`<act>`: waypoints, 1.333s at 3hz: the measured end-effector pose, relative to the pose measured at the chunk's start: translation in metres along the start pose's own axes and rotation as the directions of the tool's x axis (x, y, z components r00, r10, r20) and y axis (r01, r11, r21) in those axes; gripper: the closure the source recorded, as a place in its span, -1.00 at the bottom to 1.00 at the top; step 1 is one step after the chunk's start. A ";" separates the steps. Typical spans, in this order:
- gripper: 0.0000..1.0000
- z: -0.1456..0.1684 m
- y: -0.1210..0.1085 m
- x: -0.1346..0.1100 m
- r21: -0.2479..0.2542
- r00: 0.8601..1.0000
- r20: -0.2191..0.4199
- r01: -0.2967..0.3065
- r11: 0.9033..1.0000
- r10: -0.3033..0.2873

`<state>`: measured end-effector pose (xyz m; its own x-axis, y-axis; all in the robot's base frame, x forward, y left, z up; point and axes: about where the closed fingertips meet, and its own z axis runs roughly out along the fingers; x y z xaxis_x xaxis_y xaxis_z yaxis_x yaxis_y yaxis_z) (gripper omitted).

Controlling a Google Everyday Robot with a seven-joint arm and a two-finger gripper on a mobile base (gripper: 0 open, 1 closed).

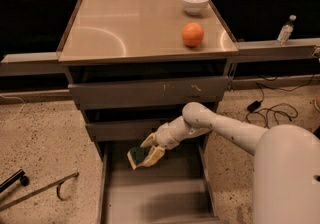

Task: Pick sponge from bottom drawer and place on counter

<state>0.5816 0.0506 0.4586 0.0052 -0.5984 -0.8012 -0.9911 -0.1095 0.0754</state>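
Observation:
My gripper [148, 154] is shut on the sponge [138, 156], a small dark green pad with a paler underside. It holds the sponge above the back of the open bottom drawer [150, 200], just in front of the middle drawer's face. My white arm reaches in from the lower right. The counter [130, 28] is the beige-grey cabinet top above, with a faint arc-shaped mark on its left half.
An orange ball [192, 34] and a white bowl [194, 2] sit on the counter's right side. The scratched top drawer [150, 92] stands slightly out. A metal tool [37, 188] lies on the floor at left. Cables [267, 110] and a bottle [285, 30] are at right.

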 end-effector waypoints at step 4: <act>1.00 -0.160 0.020 -0.250 0.110 0.968 0.074 0.232 0.967 -0.240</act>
<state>0.5815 0.0713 0.7550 0.2334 -0.4937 -0.8377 -0.9714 -0.1570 -0.1782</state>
